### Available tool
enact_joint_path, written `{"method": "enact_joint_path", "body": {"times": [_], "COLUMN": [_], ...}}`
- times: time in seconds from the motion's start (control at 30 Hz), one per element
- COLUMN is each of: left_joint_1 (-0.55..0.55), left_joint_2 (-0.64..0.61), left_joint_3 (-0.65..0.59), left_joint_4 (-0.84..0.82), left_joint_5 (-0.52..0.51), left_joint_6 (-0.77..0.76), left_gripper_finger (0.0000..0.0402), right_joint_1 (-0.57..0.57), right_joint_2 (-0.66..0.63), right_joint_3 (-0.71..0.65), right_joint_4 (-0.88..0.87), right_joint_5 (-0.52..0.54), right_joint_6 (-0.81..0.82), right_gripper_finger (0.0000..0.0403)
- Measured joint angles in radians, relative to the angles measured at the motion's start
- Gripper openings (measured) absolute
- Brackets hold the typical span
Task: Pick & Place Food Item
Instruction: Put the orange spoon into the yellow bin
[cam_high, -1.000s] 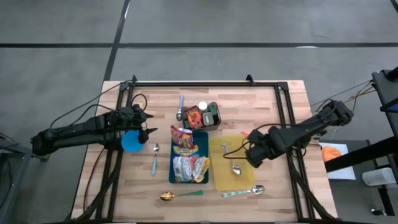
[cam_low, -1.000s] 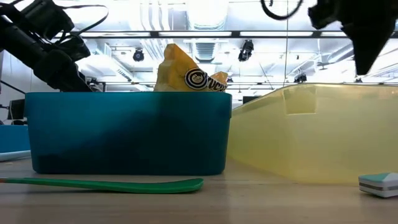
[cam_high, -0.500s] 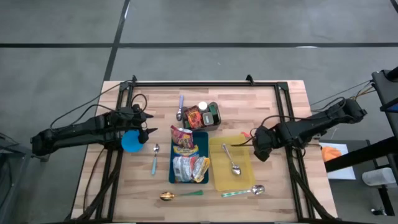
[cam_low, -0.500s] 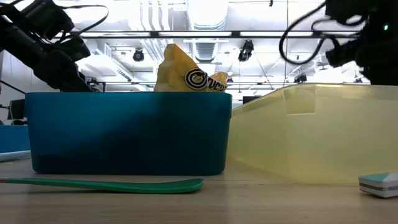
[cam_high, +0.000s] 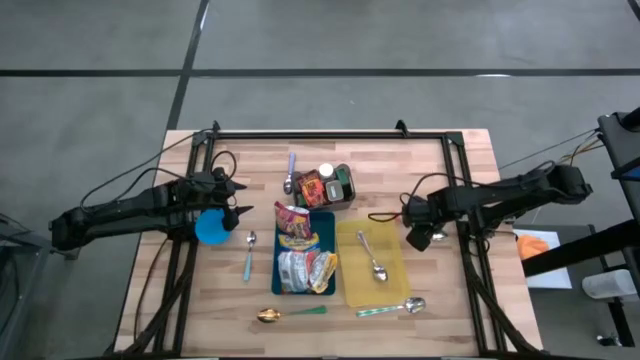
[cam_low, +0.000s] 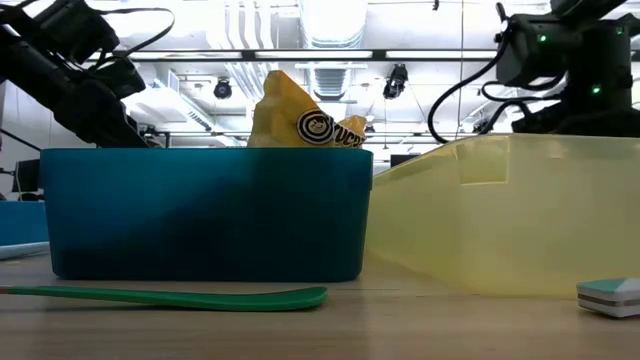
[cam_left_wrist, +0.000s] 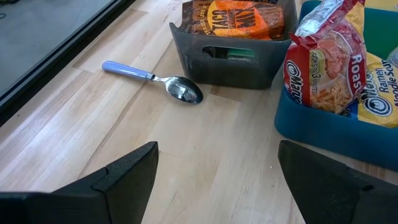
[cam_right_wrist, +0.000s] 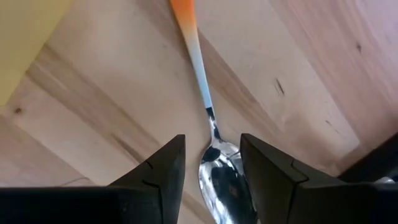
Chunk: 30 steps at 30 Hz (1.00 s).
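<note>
Left hand: your left hand sat out to the left of the blue bin, right by a blue bowl. It was released, fingers spread wide with nothing in them.
Right hand: your right hand was on the other side of the blue bin, just past the yellow tray, pointing down at the bench. Its fingers stood partway apart. It wasn't grasping any food.
Under the right hand: in the right wrist view, a spoon with an orange-to-blue handle lay flat on the wood, its bowl showing in the gap between the fingers. I couldn't tell if they touched it.
Food: the ramen packets were in the blue bin, one poking up over its rim in the low view. Nothing had been lifted out.
More food: a taco seasoning packet stood in the dark caddy, just behind the blue bin.
Cutlery: a blue-handled spoon lay beside the caddy. Another spoon rested in the yellow tray, right of the blue bin. A green-handled spoon lay in front of the blue bin.
</note>
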<state>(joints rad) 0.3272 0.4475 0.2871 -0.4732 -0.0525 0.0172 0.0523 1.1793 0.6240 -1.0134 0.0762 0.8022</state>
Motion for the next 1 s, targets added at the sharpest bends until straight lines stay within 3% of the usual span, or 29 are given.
{"method": "enact_joint_path", "body": {"times": [0.6, 1.0], "left_joint_1": [0.0, 0.0], "left_joint_2": [0.0, 0.0], "left_joint_3": [0.0, 0.0], "left_joint_4": [0.0, 0.0], "left_joint_5": [0.0, 0.0], "left_joint_6": [0.0, 0.0], "left_gripper_finger": [0.0336, 0.0336], "right_joint_1": [-0.01, -0.011], "right_joint_2": [0.0, -0.001], "right_joint_3": [-0.149, -0.16], "right_joint_4": [0.183, 0.197], "right_joint_5": [-0.007, -0.024], "right_joint_6": [-0.017, 0.019], "right_gripper_finger": [0.0152, 0.0152]}}
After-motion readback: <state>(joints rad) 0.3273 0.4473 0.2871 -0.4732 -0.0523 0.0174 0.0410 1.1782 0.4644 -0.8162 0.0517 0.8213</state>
